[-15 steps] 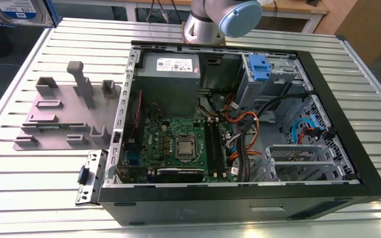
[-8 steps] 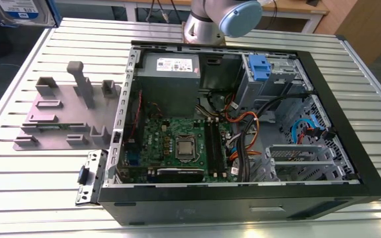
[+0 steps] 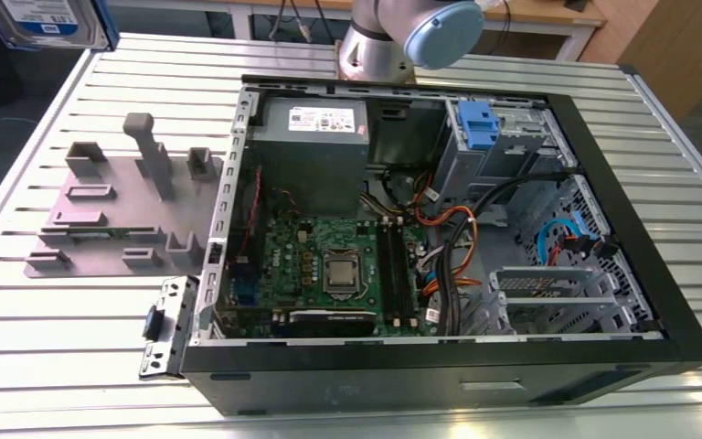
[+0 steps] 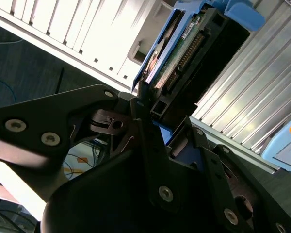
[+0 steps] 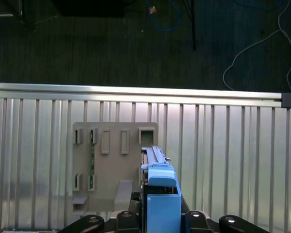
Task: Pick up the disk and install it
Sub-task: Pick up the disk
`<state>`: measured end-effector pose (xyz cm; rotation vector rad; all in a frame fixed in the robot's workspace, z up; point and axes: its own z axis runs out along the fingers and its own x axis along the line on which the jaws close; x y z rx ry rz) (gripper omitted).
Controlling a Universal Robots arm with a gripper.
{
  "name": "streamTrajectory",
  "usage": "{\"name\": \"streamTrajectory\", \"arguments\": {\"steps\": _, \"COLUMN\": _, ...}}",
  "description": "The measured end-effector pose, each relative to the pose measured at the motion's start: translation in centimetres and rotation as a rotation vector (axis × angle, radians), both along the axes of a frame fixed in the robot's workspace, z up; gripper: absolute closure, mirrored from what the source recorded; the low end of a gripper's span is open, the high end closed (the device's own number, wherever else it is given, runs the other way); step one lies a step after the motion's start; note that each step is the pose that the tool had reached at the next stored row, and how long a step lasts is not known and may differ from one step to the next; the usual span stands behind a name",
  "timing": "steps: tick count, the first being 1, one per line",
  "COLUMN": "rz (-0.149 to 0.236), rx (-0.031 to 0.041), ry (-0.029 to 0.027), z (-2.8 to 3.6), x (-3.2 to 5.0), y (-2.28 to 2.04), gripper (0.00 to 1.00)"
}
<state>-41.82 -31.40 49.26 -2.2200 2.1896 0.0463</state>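
Observation:
The disk (image 3: 48, 22), a silver drive with a white-and-blue label in a blue plastic frame, hangs high at the exterior view's far upper left, above the table's edge. In the second wrist view my gripper (image 4: 164, 115) is shut on the disk (image 4: 177, 53), which points away edge-on with its connector side showing. In the first wrist view the disk's blue frame (image 5: 160, 191) sticks out between the black fingers (image 5: 128, 216), over the grey plastic stand (image 5: 114, 165) on the table below.
An open computer case (image 3: 449, 229) lies on the slatted metal table (image 3: 70, 329), with a blue bracket (image 3: 478, 123) in its drive bay at the far side. The grey stand (image 3: 120, 215) with upright posts sits beside the case. The arm's base (image 3: 382, 41) stands behind the case.

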Motion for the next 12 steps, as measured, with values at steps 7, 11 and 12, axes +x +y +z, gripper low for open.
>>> {"name": "streamTrajectory", "arguments": {"steps": 7, "rz": 0.000, "rx": 0.0000, "ry": 0.0000, "z": 0.00, "x": 0.69, "y": 0.00, "gripper": 0.64}}
{"name": "streamTrajectory", "arguments": {"steps": 11, "rz": 0.000, "rx": 0.0000, "ry": 0.0000, "z": 0.00, "x": 1.05, "y": 0.00, "gripper": 0.64}}
{"name": "streamTrajectory", "arguments": {"steps": 12, "rz": 0.000, "rx": 0.0000, "ry": 0.0001, "z": 0.00, "x": 1.13, "y": 0.00, "gripper": 0.64}}
